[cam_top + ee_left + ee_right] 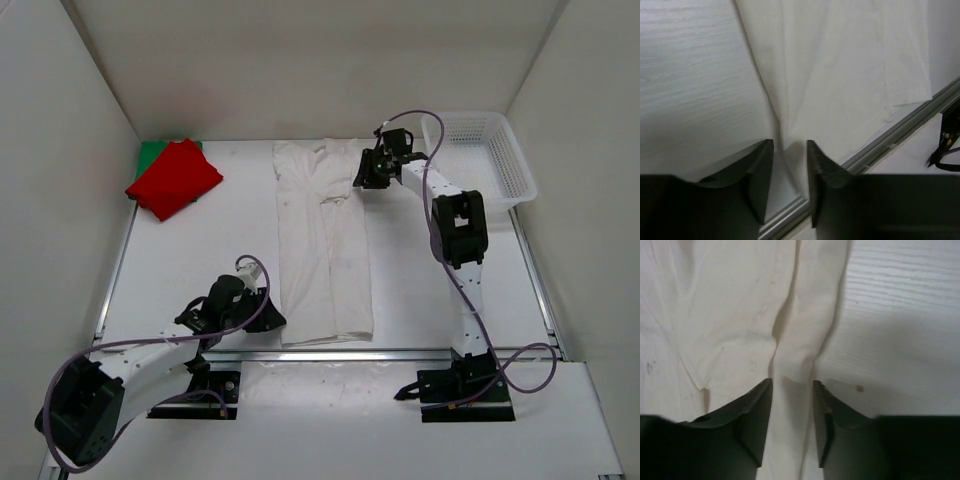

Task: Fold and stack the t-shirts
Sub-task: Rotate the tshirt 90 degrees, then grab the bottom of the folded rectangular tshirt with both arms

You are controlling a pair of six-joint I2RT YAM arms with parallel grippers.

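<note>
Ok so, starting at the left gripper: its fingers are seen partly apart, with the side edge of the off-white t-shirt running straight down into the gap between them. Creases are drawn toward that gap, but whether the cloth is actually nipped or only straddled can't be told. Same story at the right gripper: a raised ridge of the same shirt is seen between fingers that aren't fully closed, and a firm pinch can't be confirmed there either.

Zooming out, the shirt is laid as a long narrow strip down the middle of the desk, doubled lengthwise by the look of it. The left gripper is placed at the strip's lower left corner, right by the metal rail along the bottom edge of the desk. The right gripper is placed at the strip's upper right edge.

Handling-wise, the shirt is judged to be light, thin and totally floppy, so sagging and dragging are expected wherever it isn't supported. It's probably best taken at the edges, with all layers gathered into each pinch and both ends lifted evenly. Otherwise only the top layer may get picked and the fold undone.

The red t-shirt is seen folded on top of the green t-shirt in the upper left, well apart from the strip. A white mesh basket is seen in the upper right.
</note>
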